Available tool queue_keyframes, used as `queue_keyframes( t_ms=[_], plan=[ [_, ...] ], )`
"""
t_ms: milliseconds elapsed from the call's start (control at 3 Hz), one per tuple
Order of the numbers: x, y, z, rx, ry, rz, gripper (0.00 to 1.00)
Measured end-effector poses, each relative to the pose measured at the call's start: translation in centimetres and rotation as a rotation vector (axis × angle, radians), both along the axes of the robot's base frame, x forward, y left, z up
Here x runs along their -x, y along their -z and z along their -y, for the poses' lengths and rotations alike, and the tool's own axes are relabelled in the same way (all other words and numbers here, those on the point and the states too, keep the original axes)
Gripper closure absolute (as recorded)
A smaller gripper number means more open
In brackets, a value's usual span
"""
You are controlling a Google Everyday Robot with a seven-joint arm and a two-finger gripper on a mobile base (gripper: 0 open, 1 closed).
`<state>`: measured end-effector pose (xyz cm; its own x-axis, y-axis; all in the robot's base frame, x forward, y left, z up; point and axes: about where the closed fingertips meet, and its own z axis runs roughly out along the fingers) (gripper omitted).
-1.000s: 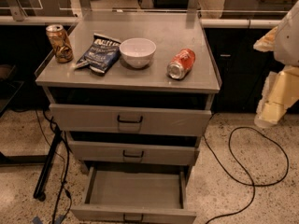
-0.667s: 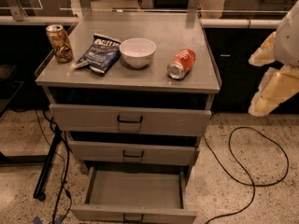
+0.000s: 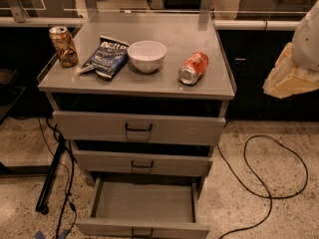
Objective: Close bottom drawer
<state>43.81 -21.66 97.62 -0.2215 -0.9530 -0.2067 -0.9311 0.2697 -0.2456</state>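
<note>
Right of the cabinet top (image 3: 182,36) hovers the gripper (image 3: 288,79).

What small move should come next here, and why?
Probably lower the gripper, now up at the right edge beside the cabinet top, toward the front of the grey metal bottom drawer, which stands pulled out with its plain tray showing.

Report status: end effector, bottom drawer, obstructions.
End effector up at right edge, beside the grey metal cabinet top, touching nothing. Lowest grey metal drawer pulled out, tray bare. Nothing seen blocking its path in.
</note>
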Motion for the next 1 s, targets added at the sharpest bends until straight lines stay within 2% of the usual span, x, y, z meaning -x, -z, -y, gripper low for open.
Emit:
queue_keyframes(
  t_ms=[333,667,1000],
  plan=[
    [0.0,0.0,0.0,0.000,0.000,0.000,0.99],
    [0.0,0.0,0.0,-0.002,0.000,0.002,1.00],
    [1.0,1.6,-0.6,-0.025,-0.007,-0.016,1.00]
  ],
)
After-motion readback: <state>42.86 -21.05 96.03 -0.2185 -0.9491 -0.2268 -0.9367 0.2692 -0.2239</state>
